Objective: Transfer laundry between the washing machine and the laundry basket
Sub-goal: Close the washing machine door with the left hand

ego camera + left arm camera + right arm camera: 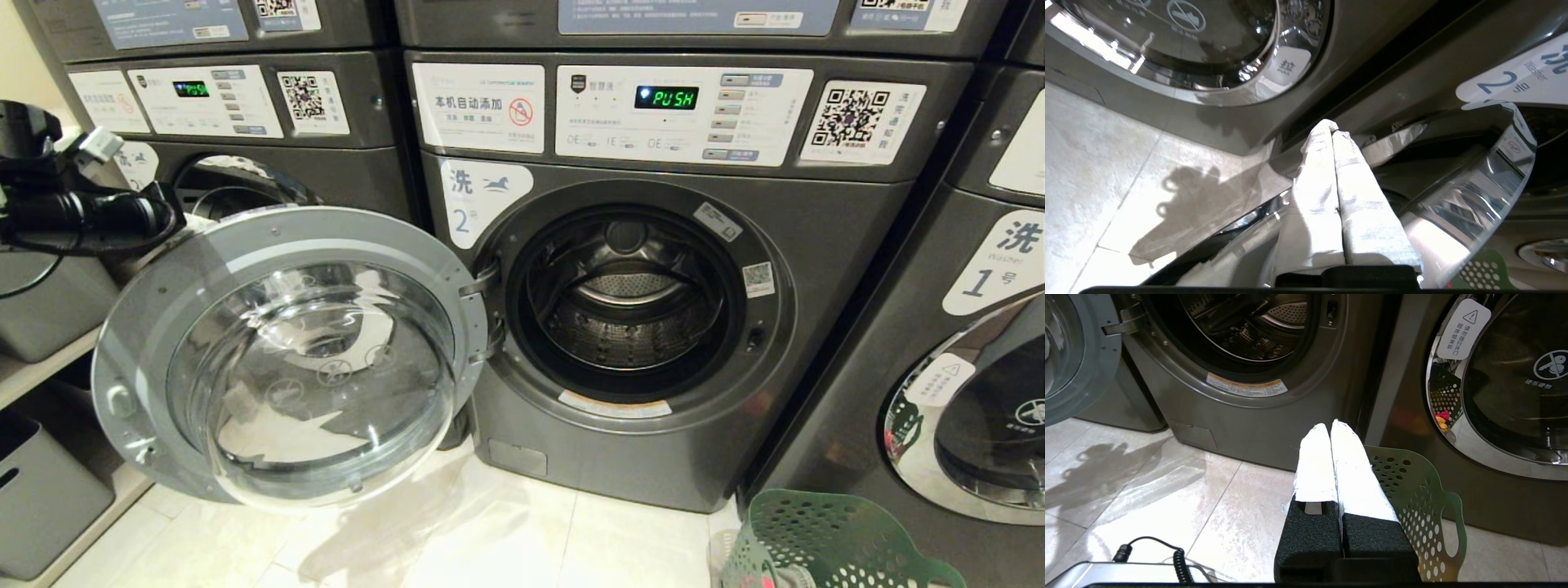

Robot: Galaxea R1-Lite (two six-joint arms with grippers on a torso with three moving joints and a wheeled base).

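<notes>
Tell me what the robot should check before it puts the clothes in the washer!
1. Door open: ok, swung wide to the left.
2. Drum free: ok, no clothes seen inside.
3. Basket close by: ok, on the floor at the right of the washer.
4. Clothes in basket: cannot tell how many; only a bit of pink shows at its edge.
5. Left gripper ready to grab: not ok, shut and empty, up by the door's rim.
6. Right gripper ready: not ok, shut and empty, low beside the basket.
</notes>
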